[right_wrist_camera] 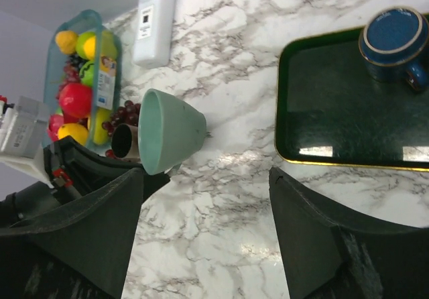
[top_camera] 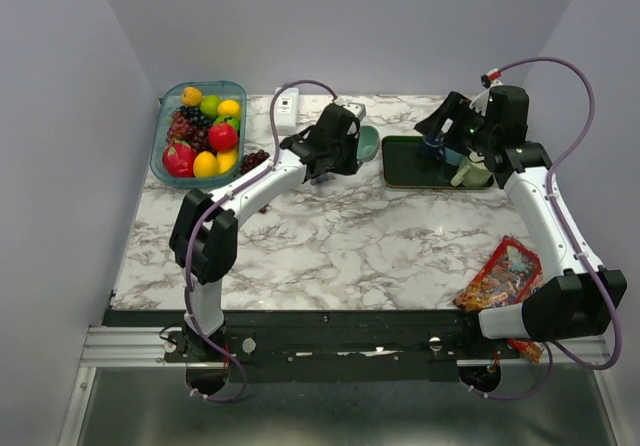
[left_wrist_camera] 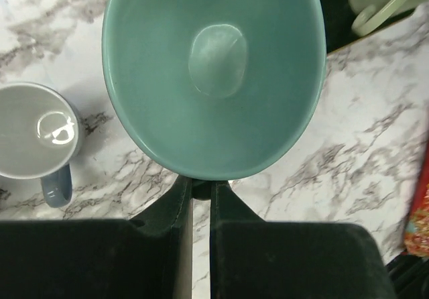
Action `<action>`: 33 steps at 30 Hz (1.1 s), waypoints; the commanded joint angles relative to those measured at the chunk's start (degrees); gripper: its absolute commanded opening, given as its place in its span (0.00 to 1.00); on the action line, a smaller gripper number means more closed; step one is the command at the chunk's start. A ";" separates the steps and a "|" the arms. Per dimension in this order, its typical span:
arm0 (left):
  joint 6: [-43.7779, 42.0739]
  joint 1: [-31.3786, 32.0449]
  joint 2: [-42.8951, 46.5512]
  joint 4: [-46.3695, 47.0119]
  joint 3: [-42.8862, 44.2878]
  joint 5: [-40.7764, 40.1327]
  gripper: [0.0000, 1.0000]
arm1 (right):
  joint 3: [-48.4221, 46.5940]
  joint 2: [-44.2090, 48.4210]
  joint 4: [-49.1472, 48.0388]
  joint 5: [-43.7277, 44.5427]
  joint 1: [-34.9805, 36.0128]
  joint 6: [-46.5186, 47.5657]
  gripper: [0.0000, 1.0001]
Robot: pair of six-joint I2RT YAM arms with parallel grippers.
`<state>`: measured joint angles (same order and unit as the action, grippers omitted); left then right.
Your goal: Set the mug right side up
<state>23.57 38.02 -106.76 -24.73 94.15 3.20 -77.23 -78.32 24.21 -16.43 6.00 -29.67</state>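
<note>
The mug point(right_wrist_camera: 394, 39), base-up as I judge it, sits at the far side of the tray point(right_wrist_camera: 335, 114), nearest my right gripper point(right_wrist_camera: 204, 178), which is spread and empty; my left gripper point(left_wrist_camera: 201, 188), left of the tray, pinches a cup point(left_wrist_camera: 214, 78) by its handle.

no text legible anywhere, dark label on the white box point(right_wrist_camera: 153, 24) at the far edge too small, sticker on the fruit tub point(right_wrist_camera: 107, 78) blurred, print on the red snack packet point(top_camera: 500, 278) near right unreadable
</note>
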 commanded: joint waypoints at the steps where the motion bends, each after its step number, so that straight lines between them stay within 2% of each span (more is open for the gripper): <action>1: -2.66 1.44 -2.66 0.30 0.16 -6.10 0.00 | 1.99 -0.07 3.48 4.47 -0.02 0.76 0.81; 7: -0.72 1.88 -6.35 3.20 -2.39 -7.07 0.00 | 4.36 0.28 4.88 6.49 -0.02 0.05 0.81; 18: -1.51 1.88 -12.50 8.29 -4.85 -9.27 0.00 | 11.48 4.14 5.59 4.29 -0.11 -2.14 0.80; 26: -2.21 2.15 -14.44 8.21 -4.94 -13.04 0.00 | 11.93 4.23 6.99 6.23 -0.02 -1.27 0.81; 33: -4.15 2.32 -14.62 6.01 -3.10 -15.07 0.43 | 12.98 4.23 7.96 9.04 -0.11 0.22 0.83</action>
<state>21.19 40.05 -120.36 -18.94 89.32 -8.16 -65.67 -75.20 30.00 -10.74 6.00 -30.94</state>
